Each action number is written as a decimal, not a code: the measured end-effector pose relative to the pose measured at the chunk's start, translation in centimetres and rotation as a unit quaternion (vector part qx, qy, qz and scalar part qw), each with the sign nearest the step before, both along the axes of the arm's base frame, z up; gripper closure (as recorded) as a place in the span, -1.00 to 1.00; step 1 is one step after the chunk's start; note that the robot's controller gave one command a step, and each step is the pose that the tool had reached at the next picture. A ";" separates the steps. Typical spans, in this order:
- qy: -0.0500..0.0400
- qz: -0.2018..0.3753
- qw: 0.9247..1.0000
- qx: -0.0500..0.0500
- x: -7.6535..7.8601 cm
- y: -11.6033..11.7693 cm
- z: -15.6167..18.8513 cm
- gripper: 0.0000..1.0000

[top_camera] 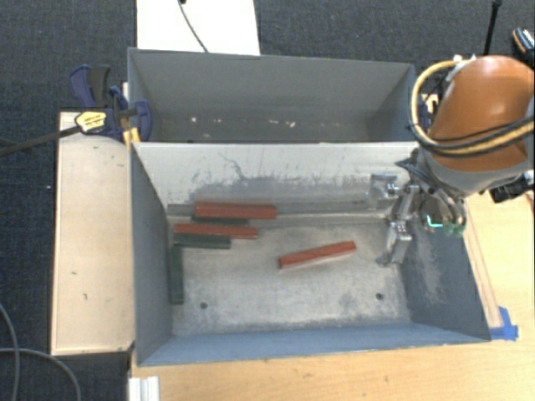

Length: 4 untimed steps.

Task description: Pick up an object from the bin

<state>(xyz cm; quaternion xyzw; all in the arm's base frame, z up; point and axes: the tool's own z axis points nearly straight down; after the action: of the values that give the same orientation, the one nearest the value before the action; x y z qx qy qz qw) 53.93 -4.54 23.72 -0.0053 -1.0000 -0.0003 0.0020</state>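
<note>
The thing nearest the tool is a single red bar point(318, 255), long and flat. It lies by itself on the bin floor, right of the middle, with its right end tilted slightly toward the back wall. The tool point(391, 256) hangs low inside the bin just beyond that right end, close to the right wall. It is near the bar, and nothing can be made out in its grip. Its metal parts overlap from this angle, so I cannot tell whether it is spread or pressed together. Above it sit the arm's rounded orange cover point(485, 98) and a loop of cables point(435, 140), which reach in over the bin's right rim.

The other things lie well apart from the tool, in a loose group on the left. A second red bar point(235, 212) lies along the foot of the back wall, and a third red bar point(217, 231) lies just in front of it. A dark bar point(202, 241) lies beside that one. Another dark bar point(175, 274) runs front to back along the left wall.

The grey bin point(292, 303) has a scuffed, scratched floor and sloping sides. Dark carpet point(50, 23) surrounds the setup.
</note>
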 end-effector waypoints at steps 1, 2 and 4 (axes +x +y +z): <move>0.000 0.063 0.998 0.001 -0.7 7.3 -17.1 -1.00; -0.006 0.063 0.998 0.000 -0.4 7.1 -16.5 1.00; -0.006 0.018 1.000 0.000 4.9 5.4 -16.6 -1.00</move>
<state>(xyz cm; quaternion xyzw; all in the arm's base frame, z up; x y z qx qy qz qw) 58.78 0.82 7.11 0.0129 -0.9999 -0.0001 -0.0037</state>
